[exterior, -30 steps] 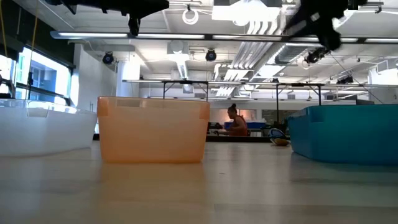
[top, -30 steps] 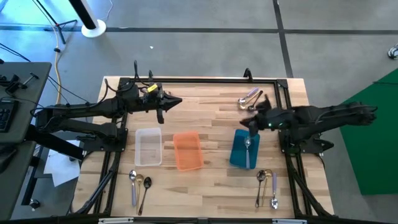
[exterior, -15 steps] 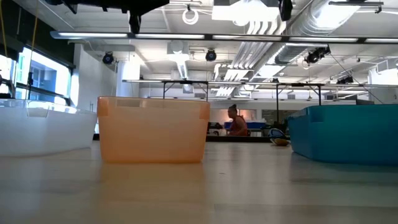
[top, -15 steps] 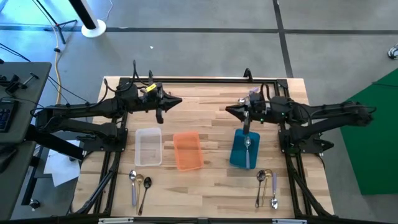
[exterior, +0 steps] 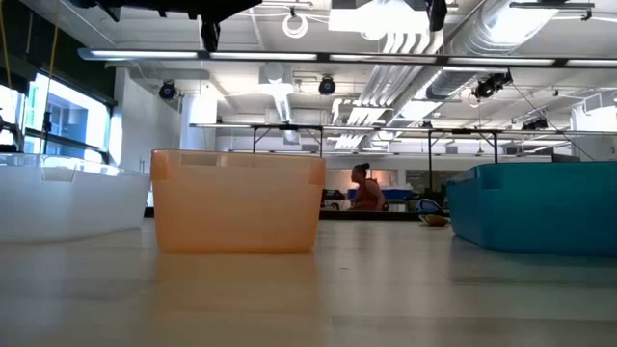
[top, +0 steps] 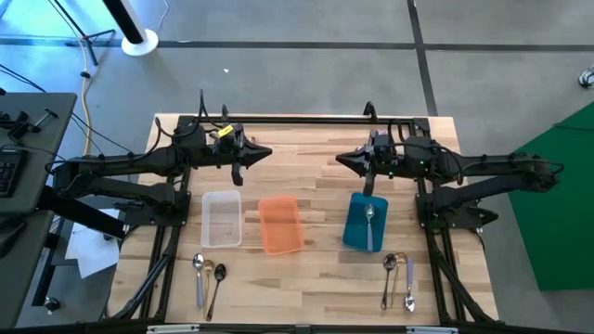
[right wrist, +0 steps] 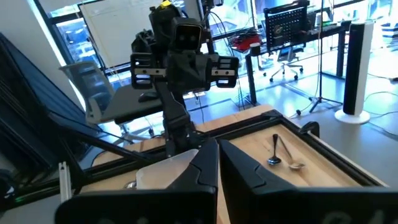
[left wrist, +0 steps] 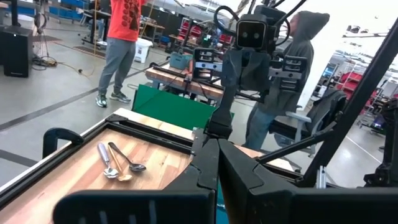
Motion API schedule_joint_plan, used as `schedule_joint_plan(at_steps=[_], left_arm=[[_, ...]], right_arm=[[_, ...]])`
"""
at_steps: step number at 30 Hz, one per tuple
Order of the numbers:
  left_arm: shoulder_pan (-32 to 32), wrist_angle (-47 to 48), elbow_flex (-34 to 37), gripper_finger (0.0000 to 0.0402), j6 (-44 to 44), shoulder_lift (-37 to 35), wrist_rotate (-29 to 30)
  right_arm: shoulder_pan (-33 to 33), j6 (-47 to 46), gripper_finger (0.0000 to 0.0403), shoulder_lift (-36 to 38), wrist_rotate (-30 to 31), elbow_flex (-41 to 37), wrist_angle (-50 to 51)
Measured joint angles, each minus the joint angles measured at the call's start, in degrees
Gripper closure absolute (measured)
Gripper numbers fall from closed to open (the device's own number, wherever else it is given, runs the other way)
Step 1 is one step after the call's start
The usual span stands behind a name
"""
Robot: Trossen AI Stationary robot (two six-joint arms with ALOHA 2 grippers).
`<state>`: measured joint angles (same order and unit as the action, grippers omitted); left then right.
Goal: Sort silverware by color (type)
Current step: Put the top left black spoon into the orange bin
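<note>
High cam straight down on table [top: 306, 278]; low cam at tabletop level; wrist cams facing each other's arm.

Both arms hover level, left pincer [top: 238, 173] and right pincer [top: 368, 176] closed.

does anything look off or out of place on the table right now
Nothing stands out. The clear tray, orange tray and blue tray sit upright in a row; one spoon lies in the blue one. Other spoons lie at the near edge.
</note>
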<state>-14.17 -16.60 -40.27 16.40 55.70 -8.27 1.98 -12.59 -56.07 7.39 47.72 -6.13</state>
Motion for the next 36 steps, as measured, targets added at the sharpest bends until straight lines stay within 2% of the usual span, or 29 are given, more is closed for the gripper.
schedule_joint_plan(at_steps=[6,36], left_arm=[[0.0,0.0,0.0,0.0402,0.0,0.0,0.0],[0.0,0.0,0.0,0.0401,-0.1,0.0,0.0]], right_arm=[[0.0,0.0,0.0403,-0.2,-2.0,0.0,0.8],[0.0,2.2,0.0403,-0.2,-1.5,0.0,1.9]])
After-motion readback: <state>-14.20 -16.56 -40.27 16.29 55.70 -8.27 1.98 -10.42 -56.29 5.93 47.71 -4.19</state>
